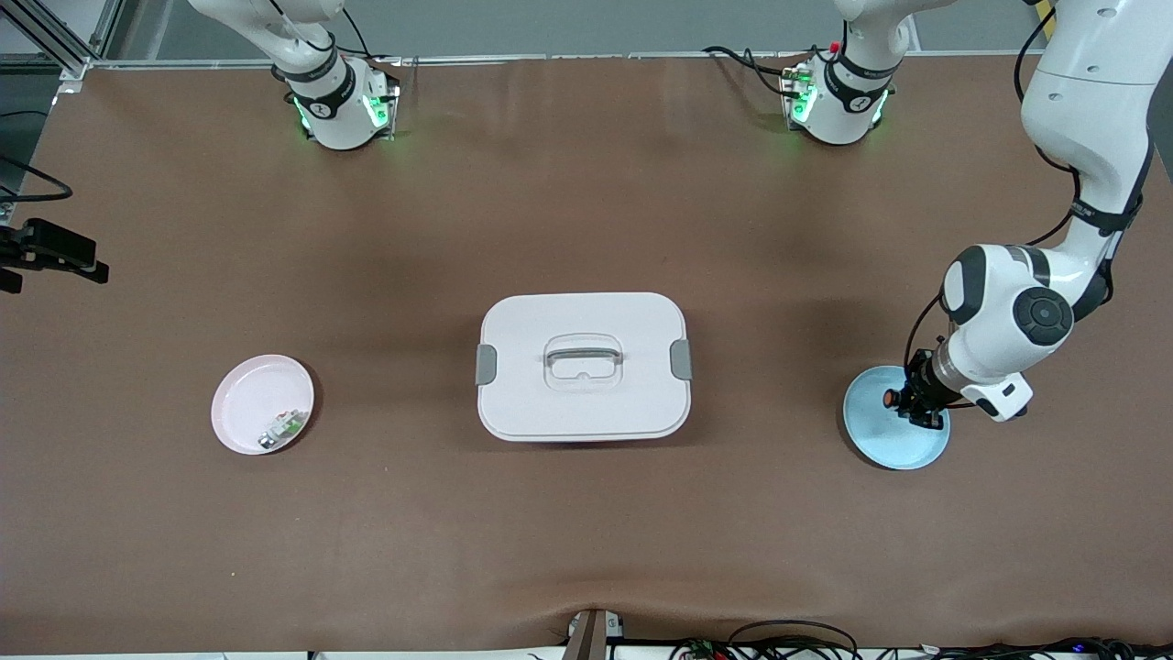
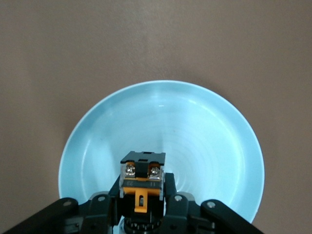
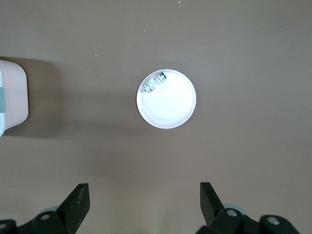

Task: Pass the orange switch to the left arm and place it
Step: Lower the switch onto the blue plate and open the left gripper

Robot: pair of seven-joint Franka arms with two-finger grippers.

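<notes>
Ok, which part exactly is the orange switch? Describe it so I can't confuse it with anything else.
Start at the big white box mid-table, then go toward the left arm's end to the pale blue plate. Over it, the left tool is shut on the orange switch: a tiny black part with an orange end. The other small part, green-white-silver, lies in the pink plate at the right arm's end.

- The orange switch [image 2: 142, 179], a small black part with an orange midsection and two silver screws, is sitting clamped in the left gripper [image 2: 141, 207] just above a blue plate [image 1: 884, 447].
- The box [image 1: 584, 367], white with grey latches, is lying closed at mid-table.
</notes>
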